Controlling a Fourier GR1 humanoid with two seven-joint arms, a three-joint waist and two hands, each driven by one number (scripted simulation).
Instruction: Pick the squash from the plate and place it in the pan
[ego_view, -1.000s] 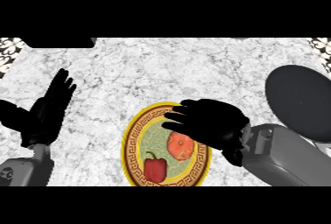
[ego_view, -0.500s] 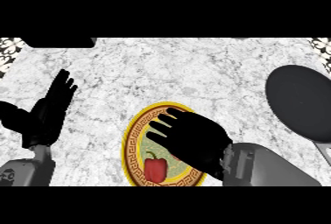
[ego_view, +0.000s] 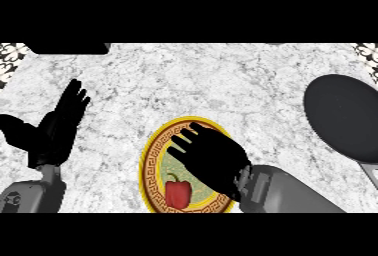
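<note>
Left hand at the view's left edge, open, fingers straight and pointing up, resting above the marble counter; holds nothing. Centre, toward the lower edge: plate with yellow patterned rim. A red bell pepper lies on its lower part, stem up. Right hand spread over the plate's middle and upper right, covering most of it, fingers pointing up and left, only slightly bent. Cannot tell whether they close on anything beneath. Squash not visible; the hand hides the part of the plate under it. Far right: dark pan, well apart from the plate, nothing in it.
</note>
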